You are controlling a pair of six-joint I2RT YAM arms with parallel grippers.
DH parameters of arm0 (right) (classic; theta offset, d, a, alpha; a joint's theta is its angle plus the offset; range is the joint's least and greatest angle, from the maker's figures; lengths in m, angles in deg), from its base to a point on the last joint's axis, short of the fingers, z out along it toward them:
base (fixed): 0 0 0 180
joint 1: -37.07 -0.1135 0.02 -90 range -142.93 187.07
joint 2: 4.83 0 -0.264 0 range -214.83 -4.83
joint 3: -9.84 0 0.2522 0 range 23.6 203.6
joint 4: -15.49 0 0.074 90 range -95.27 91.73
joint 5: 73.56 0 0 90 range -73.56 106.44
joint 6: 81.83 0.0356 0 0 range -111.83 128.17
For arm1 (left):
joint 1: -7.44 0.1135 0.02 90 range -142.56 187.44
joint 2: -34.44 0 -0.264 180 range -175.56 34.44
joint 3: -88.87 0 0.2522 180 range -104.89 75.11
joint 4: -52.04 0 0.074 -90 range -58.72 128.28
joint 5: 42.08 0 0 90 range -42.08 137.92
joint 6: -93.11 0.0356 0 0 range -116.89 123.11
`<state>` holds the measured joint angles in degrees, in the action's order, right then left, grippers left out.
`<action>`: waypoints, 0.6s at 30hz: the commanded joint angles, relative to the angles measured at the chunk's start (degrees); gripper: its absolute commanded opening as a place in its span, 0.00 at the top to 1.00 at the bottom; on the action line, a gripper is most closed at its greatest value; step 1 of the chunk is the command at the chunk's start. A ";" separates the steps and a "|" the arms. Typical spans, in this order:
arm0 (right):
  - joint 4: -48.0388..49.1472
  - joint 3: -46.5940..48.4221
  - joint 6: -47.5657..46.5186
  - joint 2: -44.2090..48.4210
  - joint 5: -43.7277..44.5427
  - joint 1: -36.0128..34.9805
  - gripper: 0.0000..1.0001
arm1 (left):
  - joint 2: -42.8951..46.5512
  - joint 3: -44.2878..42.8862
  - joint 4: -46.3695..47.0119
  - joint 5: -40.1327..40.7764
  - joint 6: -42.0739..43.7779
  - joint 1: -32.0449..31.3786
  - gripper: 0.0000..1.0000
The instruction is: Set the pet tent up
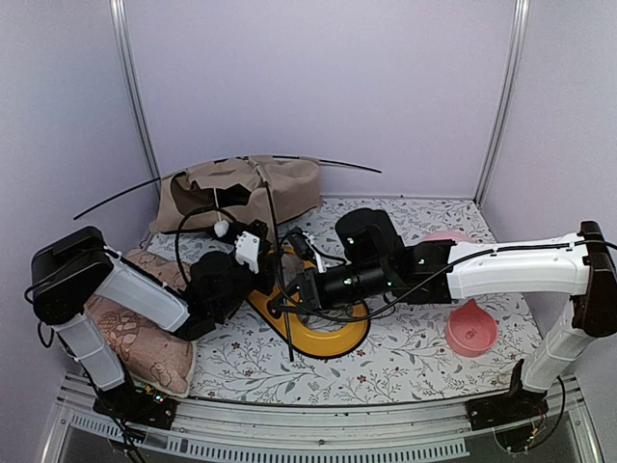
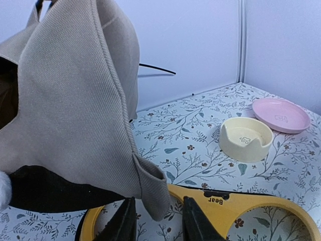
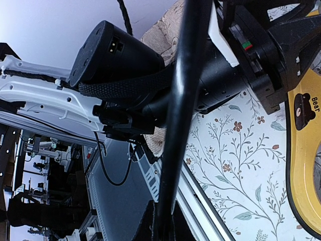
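Observation:
The pet tent [image 1: 241, 193] is a slumped heap of tan fabric at the back left, with thin black poles arching out of it and a white pompom [image 1: 222, 229] at its front. In the left wrist view the tent [image 2: 70, 100] hangs close, and a loose fabric corner dangles between my left gripper's [image 2: 158, 221] open fingers without being pinched. My left gripper [image 1: 258, 253] sits just in front of the tent. My right gripper [image 1: 280, 301] is shut on a black pole [image 1: 290, 342] that runs from the tent down over the tray. That pole [image 3: 183, 100] enters the closed right gripper [image 3: 163, 228].
A yellow double-bowl tray [image 1: 328, 338] lies mid-table under both grippers; its rim [image 2: 261, 206] is right below the left fingers. A cream bowl [image 2: 246, 138] and pink plate [image 2: 281, 114] lie at the back right. A pink bowl [image 1: 470, 328] sits right. A patterned cushion [image 1: 135, 338] lies left.

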<state>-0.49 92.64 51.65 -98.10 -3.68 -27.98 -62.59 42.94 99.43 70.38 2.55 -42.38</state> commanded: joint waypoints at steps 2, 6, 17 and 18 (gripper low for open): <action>2.40 1.28 -1.66 0.86 2.98 1.26 1.00 | -1.33 -1.58 1.30 -0.67 -0.09 1.01 0.73; 2.47 1.15 -1.73 0.97 2.97 1.25 1.00 | -1.35 -1.70 1.28 -0.30 -0.38 1.21 0.74; 2.52 1.01 -1.50 1.25 2.98 1.25 1.00 | -1.61 -2.25 0.88 -0.82 -0.41 1.40 0.89; 2.56 1.01 -1.55 1.25 2.94 1.28 1.00 | -1.52 -2.10 0.85 -0.99 -0.45 1.47 0.94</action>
<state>-0.62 92.64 51.67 -98.10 -3.66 -27.98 -63.51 41.72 99.41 69.90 2.07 -41.81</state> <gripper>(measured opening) 0.047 0.132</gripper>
